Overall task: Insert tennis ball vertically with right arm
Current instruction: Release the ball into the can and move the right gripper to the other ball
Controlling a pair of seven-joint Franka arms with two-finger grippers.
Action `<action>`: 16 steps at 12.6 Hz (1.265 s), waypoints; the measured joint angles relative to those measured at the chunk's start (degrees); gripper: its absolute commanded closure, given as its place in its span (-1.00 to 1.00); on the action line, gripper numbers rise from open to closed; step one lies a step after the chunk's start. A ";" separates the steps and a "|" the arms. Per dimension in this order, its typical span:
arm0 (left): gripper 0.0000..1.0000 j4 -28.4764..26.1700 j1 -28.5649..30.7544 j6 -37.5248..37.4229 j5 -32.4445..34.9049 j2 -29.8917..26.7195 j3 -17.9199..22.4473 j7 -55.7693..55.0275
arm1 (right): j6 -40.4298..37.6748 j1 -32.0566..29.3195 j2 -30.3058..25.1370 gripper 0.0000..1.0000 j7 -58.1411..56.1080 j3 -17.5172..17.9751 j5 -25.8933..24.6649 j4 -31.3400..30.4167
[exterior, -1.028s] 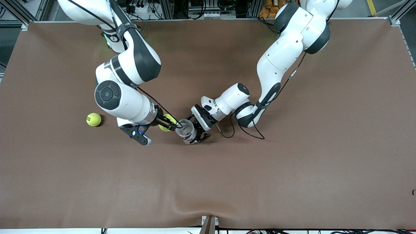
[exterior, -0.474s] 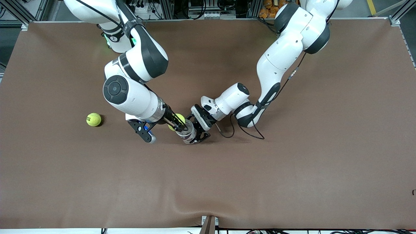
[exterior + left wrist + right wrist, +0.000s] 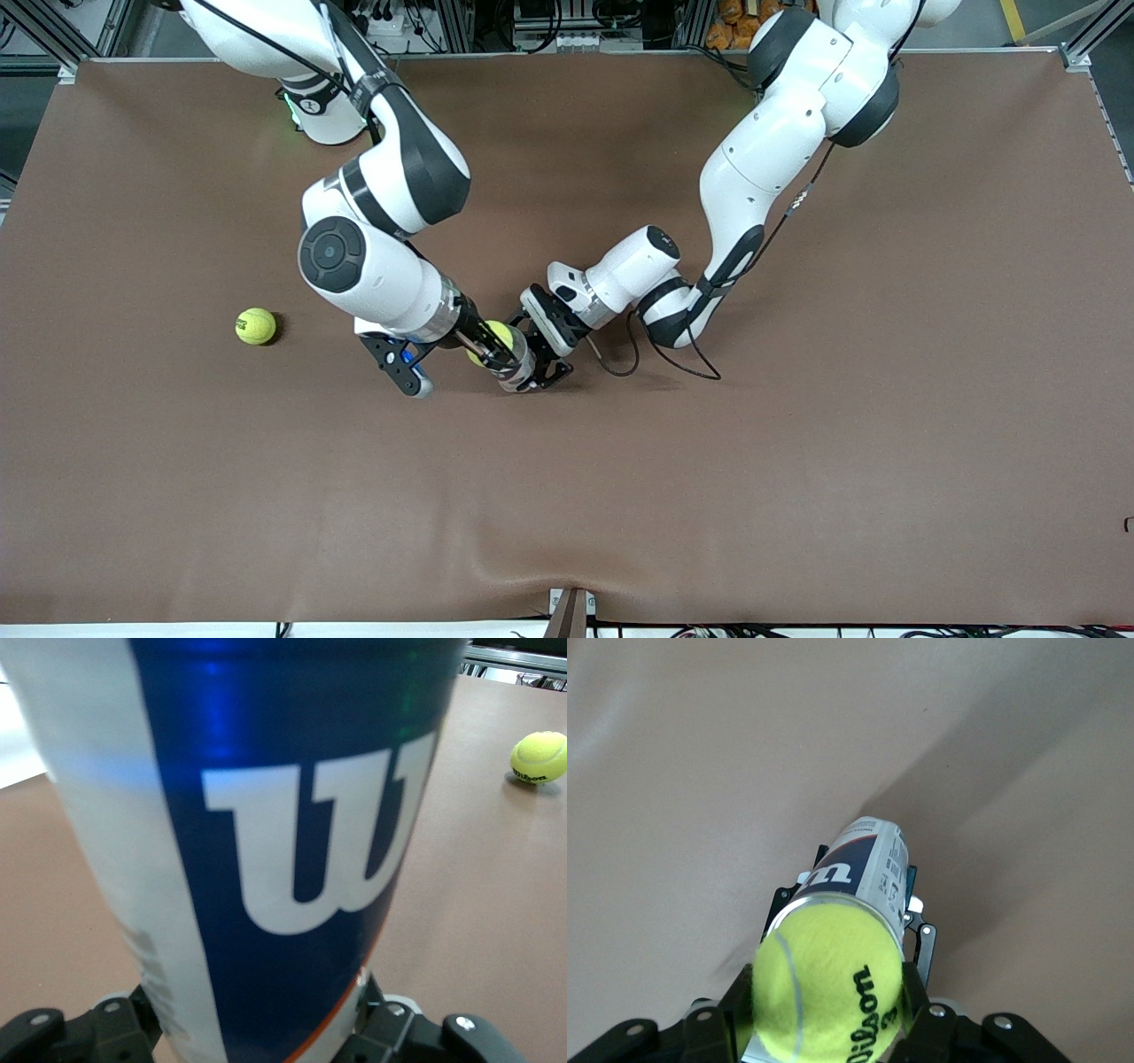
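A blue and white tennis ball can (image 3: 517, 369) stands upright on the brown table, and my left gripper (image 3: 534, 358) is shut on its lower body from the side. Its printed wall (image 3: 283, 850) fills the left wrist view, between the black fingers (image 3: 390, 1032). My right gripper (image 3: 489, 346) is shut on a yellow tennis ball (image 3: 498, 335) and holds it right over the can's open mouth. Seen from the right wrist, the tennis ball (image 3: 828, 988) covers the rim of the can (image 3: 873, 870). Whether it touches the rim I cannot tell.
A second tennis ball (image 3: 255, 326) lies loose on the table toward the right arm's end, also seen from the left wrist (image 3: 539, 757). A black cable (image 3: 673, 354) loops on the table under the left arm. The brown cloth (image 3: 797, 461) stretches bare nearer the front camera.
My right arm has carried the tennis ball sideways from beside the can to over its open mouth. The left arm and the can have stayed put.
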 measured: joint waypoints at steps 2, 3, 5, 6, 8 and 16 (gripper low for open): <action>-0.64 0.02 0.00 0.00 0.00 0.00 0.05 0.00 | 0.24 0.29 0.19 -0.99 0.21 -0.01 0.00 0.00; -0.64 0.03 0.00 0.00 0.00 0.00 0.06 0.00 | 0.24 0.28 0.21 -1.00 0.23 -0.03 0.00 0.00; -0.64 0.03 0.00 0.00 0.00 0.00 0.06 0.00 | 0.24 0.34 0.21 -1.00 0.27 -0.03 0.00 0.00; -0.64 0.03 0.00 0.00 0.00 0.00 0.07 0.00 | 0.24 0.38 0.22 -1.00 0.30 -0.03 0.00 0.00; -0.64 0.03 0.00 0.00 0.01 0.00 0.08 0.00 | 0.25 0.39 0.22 -1.00 0.31 -0.04 0.00 0.00; -0.64 0.08 0.00 0.01 0.02 0.00 0.12 0.00 | -8.75 -11.00 -0.72 -1.00 -23.01 -2.07 -5.06 -2.89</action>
